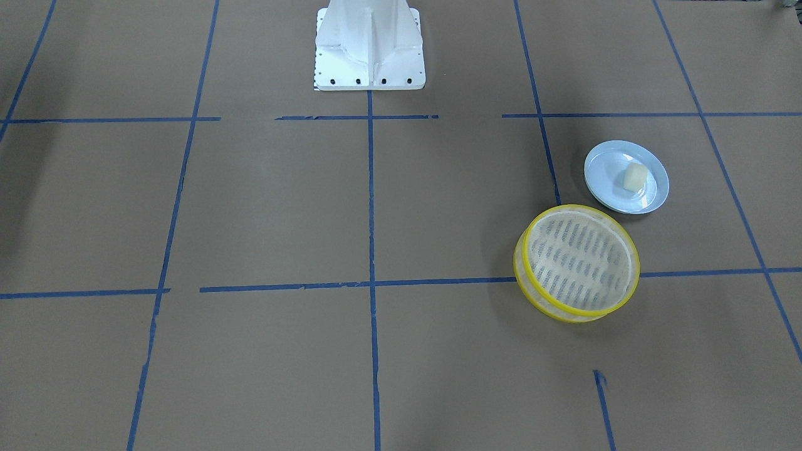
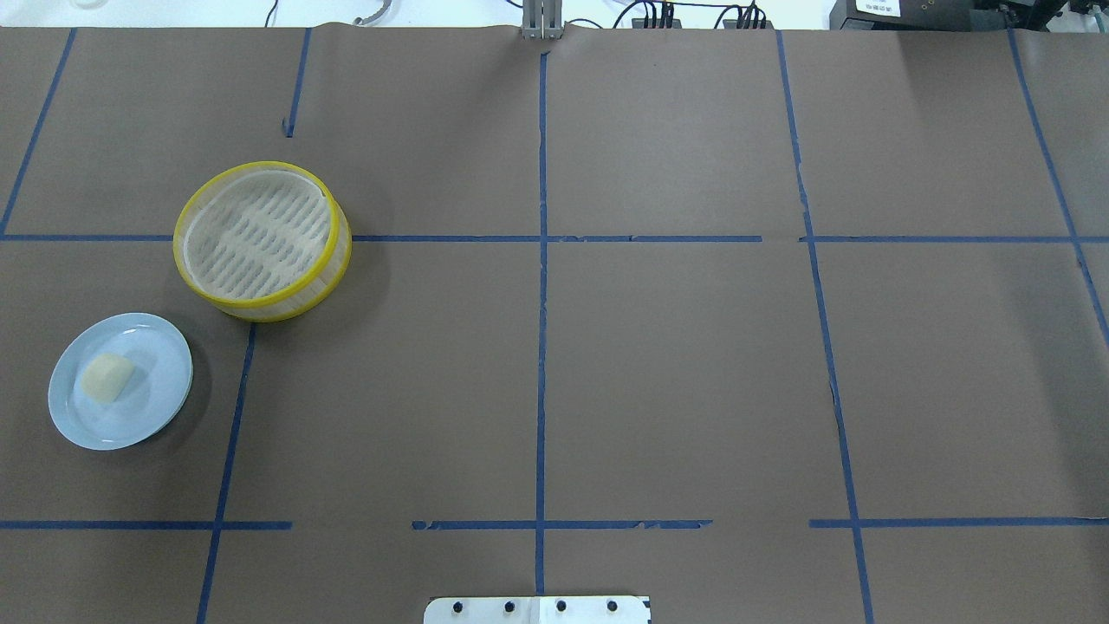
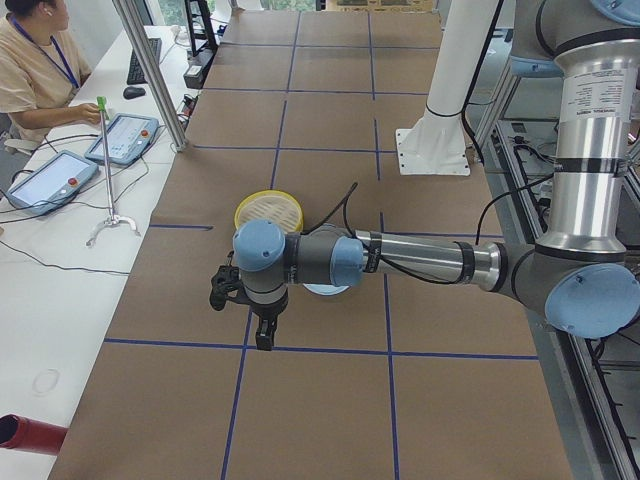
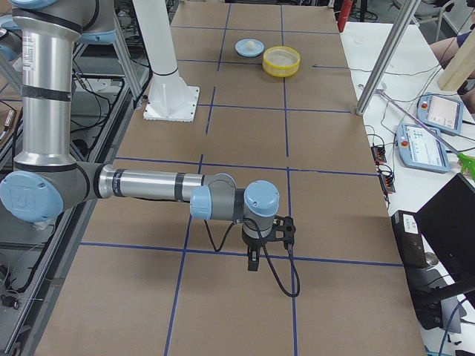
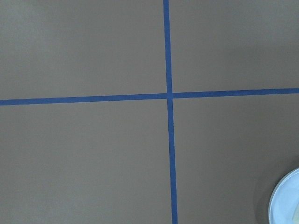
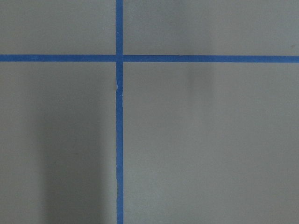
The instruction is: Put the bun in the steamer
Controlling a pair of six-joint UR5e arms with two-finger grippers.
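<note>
The bun lies on the pale blue plate, a little off its centre and on its side, clear of the rim; nothing touches it. The steamer stands just beside the plate, apart from it, on the side away from the robot; its mouth faces up and its slotted floor is bare, so the bun can simply drop in from above. Both sit on the robot's left half of the brown table, which suggests the left arm is meant for the job, the carry being short and needing no reach across. The left gripper hangs pointing down above the table near the plate; its wrist view shows only a sliver of the plate in the lower right corner, so it is beside the bun, not over it; whether its fingers are spread or pressed together I cannot tell from the side view alone. The right gripper hangs likewise over the far end, well apart from everything, probably parked out of the way; its fingers' state cannot be told either. The task looks not yet begun.
</note>
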